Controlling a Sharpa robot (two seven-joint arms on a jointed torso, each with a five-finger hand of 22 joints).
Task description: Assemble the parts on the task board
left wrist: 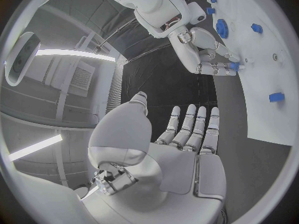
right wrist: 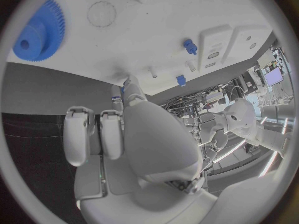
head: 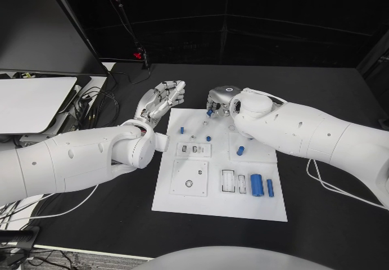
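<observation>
Several blue parts [head: 256, 184] lie loose toward five o'clock on the task board [head: 218, 199], so most work looks undone, while the right hand [head: 220, 100] pinches a small blue piece [head: 210, 111] at twelve and the left hand [head: 159, 98] hovers empty, fingers spread.

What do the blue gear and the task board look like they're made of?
The blue gear looks like matte moulded or printed plastic: uniform colour, crisp teeth, no shine. The task board seems a white plastic or coated plate, matte and flat; which of these cannot be told.
</observation>
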